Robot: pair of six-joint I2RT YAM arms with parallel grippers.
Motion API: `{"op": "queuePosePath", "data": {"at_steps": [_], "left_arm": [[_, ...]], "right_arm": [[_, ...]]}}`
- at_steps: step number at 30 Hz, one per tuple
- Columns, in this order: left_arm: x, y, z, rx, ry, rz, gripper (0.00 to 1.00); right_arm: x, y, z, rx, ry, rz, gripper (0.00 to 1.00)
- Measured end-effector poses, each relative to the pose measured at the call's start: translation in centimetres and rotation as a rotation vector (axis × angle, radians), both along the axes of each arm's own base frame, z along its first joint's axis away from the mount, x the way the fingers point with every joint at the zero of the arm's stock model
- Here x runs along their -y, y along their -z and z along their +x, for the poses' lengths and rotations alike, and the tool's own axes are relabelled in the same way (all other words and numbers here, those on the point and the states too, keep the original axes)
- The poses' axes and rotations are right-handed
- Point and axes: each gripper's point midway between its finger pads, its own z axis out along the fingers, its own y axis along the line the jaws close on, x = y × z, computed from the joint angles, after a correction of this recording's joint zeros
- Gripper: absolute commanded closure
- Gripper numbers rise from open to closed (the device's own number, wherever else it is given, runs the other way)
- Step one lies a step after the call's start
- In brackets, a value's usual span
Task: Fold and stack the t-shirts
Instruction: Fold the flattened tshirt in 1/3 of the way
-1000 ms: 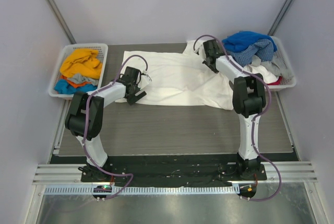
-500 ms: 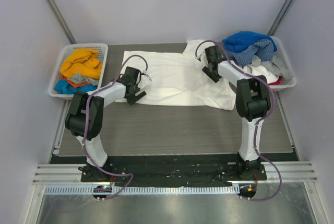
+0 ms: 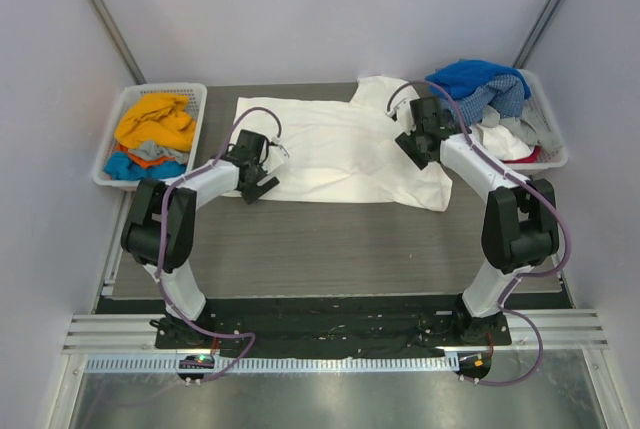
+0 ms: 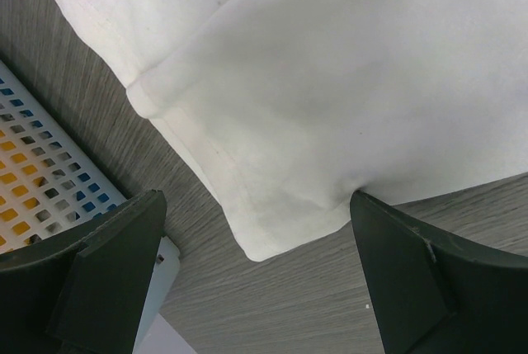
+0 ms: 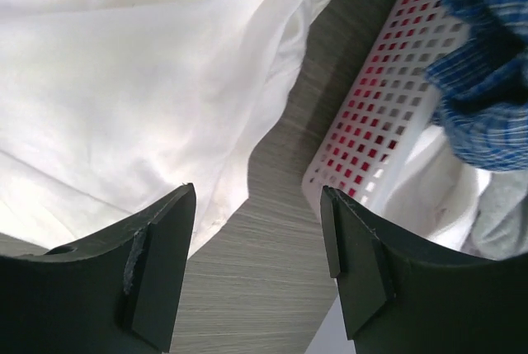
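Observation:
A large white t-shirt [image 3: 335,149] lies spread flat across the far half of the table. My left gripper [image 3: 258,175] hovers open over its near left corner [image 4: 257,248], with nothing between the fingers [image 4: 115,247]. My right gripper [image 3: 417,142] is open above the shirt's right edge [image 5: 247,164], close to the right basket, and holds nothing. More t-shirts sit in the baskets: orange [image 3: 155,121] and blue [image 3: 125,164] ones on the left, blue [image 3: 475,76] and blue-checked [image 3: 482,99] ones on the right. The blue-checked t-shirt [image 5: 487,82] hangs over the right basket's rim.
A white slatted basket [image 3: 112,139] stands at the table's left edge and another [image 3: 555,149] at the right edge. In the wrist views the left basket [image 4: 49,181] and the right basket [image 5: 388,115] both lie close beside the fingers. Grey walls enclose the table.
My right gripper has opened, let go of the white t-shirt and drawn back toward the near right, its elbow swinging outward. The left arm has not moved.

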Motion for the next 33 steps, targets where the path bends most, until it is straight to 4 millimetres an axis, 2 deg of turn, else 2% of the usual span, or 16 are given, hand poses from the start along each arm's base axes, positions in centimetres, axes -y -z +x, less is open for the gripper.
{"op": "queuePosePath", "data": {"at_steps": [5,9,14,20,24,30,33], "left_arm": [[-0.1,-0.5,-0.3,0.002,-0.001,0.002,0.0],[-0.5,-1.1,-1.3,0.002,0.0,0.002,0.0],[-0.6,-3.1,-1.7,0.039,0.0,-0.011,0.0],[-0.2,-3.5,-0.9,0.051,0.003,-0.022,0.0],[0.4,-2.8,0.7,0.055,0.003,-0.025,0.0],[0.7,0.1,1.9,0.014,0.005,-0.003,0.0],[0.8,0.0,2.5,0.038,0.007,0.0,0.0]], "right_arm": [[0.3,3.6,-2.7,-0.105,-0.011,-0.008,0.31],[0.4,4.9,-3.8,-0.144,-0.016,-0.01,0.3],[0.1,5.4,-3.9,-0.15,-0.022,0.009,0.31],[-0.1,5.8,-3.9,-0.142,-0.024,0.023,0.31],[0.1,6.9,-4.7,-0.166,-0.026,0.019,0.3],[0.1,8.5,-4.6,-0.188,-0.034,0.008,0.31],[0.2,9.5,-4.7,-0.206,-0.042,-0.003,0.3]]}}
